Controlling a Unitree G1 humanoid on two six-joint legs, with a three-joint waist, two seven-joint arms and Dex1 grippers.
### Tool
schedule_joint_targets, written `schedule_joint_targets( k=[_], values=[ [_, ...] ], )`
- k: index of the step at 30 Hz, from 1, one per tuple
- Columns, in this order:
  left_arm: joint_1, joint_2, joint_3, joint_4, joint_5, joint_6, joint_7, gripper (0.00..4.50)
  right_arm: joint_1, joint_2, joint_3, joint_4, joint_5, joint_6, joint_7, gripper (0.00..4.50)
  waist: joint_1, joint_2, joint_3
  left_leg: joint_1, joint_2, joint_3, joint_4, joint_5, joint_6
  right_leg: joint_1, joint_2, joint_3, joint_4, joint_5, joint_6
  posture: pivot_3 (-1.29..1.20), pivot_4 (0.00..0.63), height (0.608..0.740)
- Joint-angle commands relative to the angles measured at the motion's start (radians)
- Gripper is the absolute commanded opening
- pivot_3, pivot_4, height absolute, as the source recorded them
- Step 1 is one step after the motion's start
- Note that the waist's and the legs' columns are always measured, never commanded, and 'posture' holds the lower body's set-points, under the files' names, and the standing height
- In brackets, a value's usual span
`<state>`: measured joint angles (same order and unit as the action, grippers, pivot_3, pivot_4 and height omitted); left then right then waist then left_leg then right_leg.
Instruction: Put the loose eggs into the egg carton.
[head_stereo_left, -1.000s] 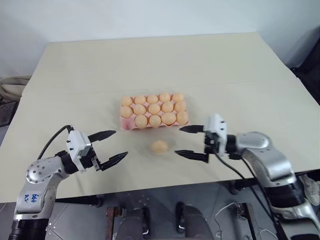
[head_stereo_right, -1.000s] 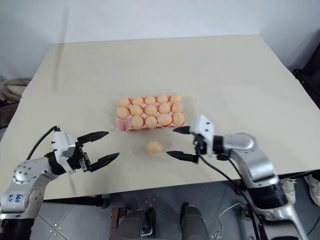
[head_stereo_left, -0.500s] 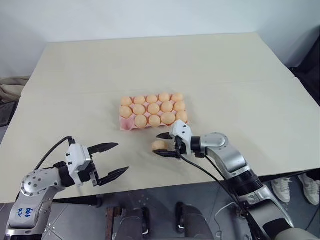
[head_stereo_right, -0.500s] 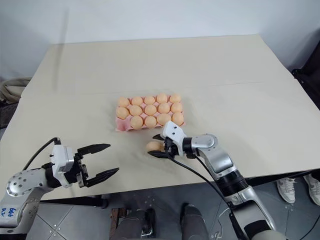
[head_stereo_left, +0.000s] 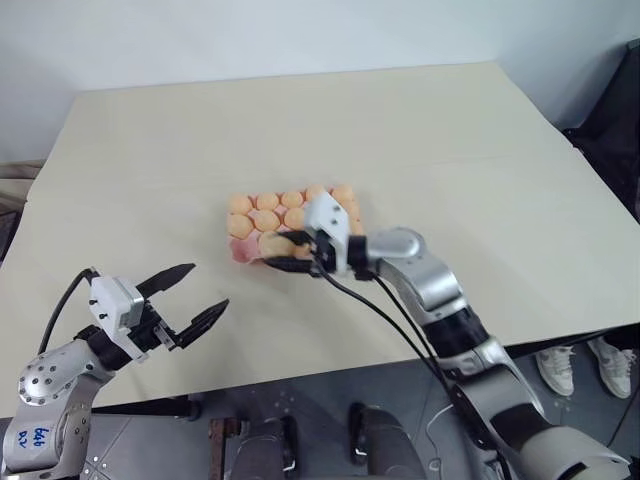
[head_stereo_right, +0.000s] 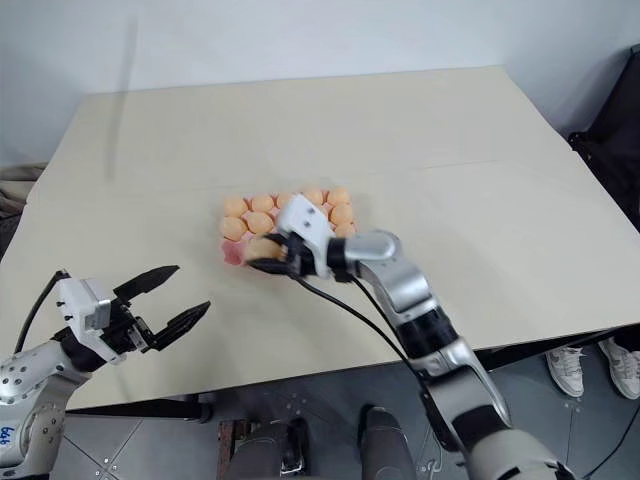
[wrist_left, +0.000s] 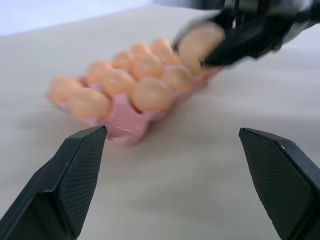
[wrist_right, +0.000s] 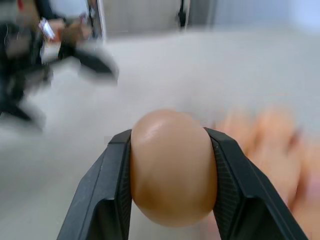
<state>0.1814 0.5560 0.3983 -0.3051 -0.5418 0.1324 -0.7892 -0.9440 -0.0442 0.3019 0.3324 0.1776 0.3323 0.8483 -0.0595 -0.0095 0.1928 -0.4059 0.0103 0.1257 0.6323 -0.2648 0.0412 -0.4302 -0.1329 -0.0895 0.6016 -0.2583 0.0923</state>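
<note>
One egg (wrist_right: 172, 167) is pinched tight between the two black fingers of the right gripper (head_stereo_left: 283, 251), just over the near edge of the pink egg carton (head_stereo_left: 243, 252) in the middle of the table (head_stereo_left: 450, 150). The carton's cups hold many more eggs (head_stereo_left: 280, 205). The left gripper (head_stereo_left: 188, 296) hangs near the table's front edge, well apart from the carton, with its fingers spread wide and nothing in them.

only writing i can spot is blue handwritten marker on the left arm's silver shell (head_stereo_left: 33, 437), maybe "649", too fuzzy to be sure
</note>
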Motion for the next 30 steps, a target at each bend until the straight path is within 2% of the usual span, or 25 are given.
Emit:
schedule_joint_targets(
  k=[1,7,10,15,18,21,24,30],
  values=[
    [0.03,-0.016,0.025,-0.03,-0.011,-0.011,0.018,4.5,-0.084,0.063,-0.013,0.189,-0.058,-0.072,-0.094,1.65,0.001,-0.001,0.0,0.0,0.0,0.0,0.0,0.001,-0.001,0.0,0.0,-0.001,0.001,0.0,0.0,0.0,0.15,0.74],
    [0.043,-0.028,0.02,-0.048,-0.008,-0.017,0.041,4.5,-0.192,0.149,-0.019,0.436,-0.107,-0.146,-0.137,1.65,0.0,-0.002,-0.001,-0.002,0.001,0.0,-0.001,0.001,-0.006,0.0,-0.001,-0.004,0.001,0.0,-0.001,0.0,0.15,0.74],
    [0.046,-0.033,0.02,-0.065,-0.006,-0.015,0.053,4.5,-0.201,0.168,-0.009,0.491,-0.13,-0.163,-0.119,2.65,-0.003,-0.002,-0.001,-0.001,0.002,0.0,-0.001,0.0,-0.007,-0.001,-0.001,-0.007,0.001,0.0,-0.001,0.0,0.15,0.74],
    [0.047,-0.03,0.022,-0.071,-0.007,-0.012,0.06,4.5,-0.188,0.179,-0.02,0.437,-0.116,-0.155,-0.07,4.39,-0.004,-0.002,-0.001,-0.001,0.004,0.0,-0.001,-0.002,-0.009,-0.002,-0.001,-0.012,0.003,-0.001,-0.002,0.0,0.15,0.74],
    [0.045,-0.029,0.018,-0.072,-0.006,-0.01,0.062,4.5,-0.176,0.163,-0.044,0.357,-0.086,-0.158,-0.041,4.48,-0.003,-0.002,-0.001,-0.002,0.004,0.0,-0.001,-0.002,-0.009,-0.002,-0.001,-0.013,0.003,-0.001,-0.002,0.0,0.15,0.74],
    [0.039,-0.025,0.01,-0.076,-0.01,0.002,0.062,4.5,-0.114,0.089,-0.078,0.18,-0.025,-0.142,0.051,4.48,0.001,-0.002,-0.001,-0.002,0.004,-0.001,-0.001,-0.002,-0.008,-0.001,-0.001,-0.014,0.003,-0.001,-0.002,0.0,0.15,0.74],
    [0.034,-0.012,0.0,-0.074,-0.007,0.016,0.053,4.5,-0.024,-0.011,-0.095,0.02,0.015,-0.134,0.123,4.48,0.013,-0.003,-0.002,-0.001,0.004,-0.002,0.0,-0.003,-0.007,0.001,-0.001,-0.015,0.003,-0.001,-0.002,0.0,0.15,0.74],
    [-0.007,0.018,-0.021,-0.027,0.018,0.013,0.03,4.5,0.257,-0.283,-0.196,-0.249,0.13,-0.112,0.262,4.48,0.03,-0.003,-0.002,-0.001,0.004,-0.001,0.001,-0.006,-0.006,0.002,-0.001,-0.016,0.0,-0.001,-0.002,0.0,0.15,0.74]
  ],
)
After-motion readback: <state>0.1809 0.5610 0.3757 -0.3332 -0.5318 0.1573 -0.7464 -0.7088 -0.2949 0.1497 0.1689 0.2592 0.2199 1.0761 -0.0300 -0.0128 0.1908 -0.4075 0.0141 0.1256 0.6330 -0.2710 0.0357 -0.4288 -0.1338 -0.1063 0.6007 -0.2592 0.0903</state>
